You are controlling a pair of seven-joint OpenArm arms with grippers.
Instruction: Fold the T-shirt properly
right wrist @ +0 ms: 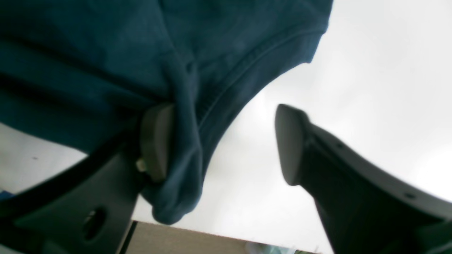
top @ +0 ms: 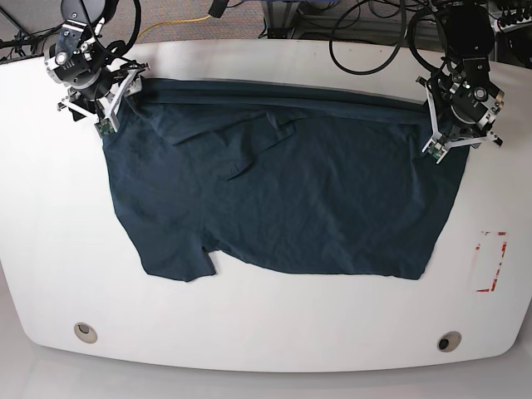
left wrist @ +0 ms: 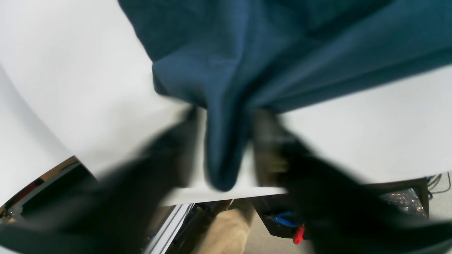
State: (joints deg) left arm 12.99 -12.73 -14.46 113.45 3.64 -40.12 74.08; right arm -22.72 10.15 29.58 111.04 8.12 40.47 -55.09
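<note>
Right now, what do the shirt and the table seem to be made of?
Shirt: soft knit fabric, probably cotton, matte dark teal; it creases and drapes, with a stitched hem. Table: hard, smooth white board, maybe laminate; faint sheen, rounded edge.

a broad white table with rounded corners [top: 274, 332] fills the base view. near its right edge lies a small white label with red markings [top: 490, 261]. two round grey holes sit in the tabletop along the lower edge, one at lower left [top: 84, 332], one at lower right [top: 449, 342]. black cables [top: 366, 33] and a yellow cable [top: 179, 23] run behind the top edge.
</note>
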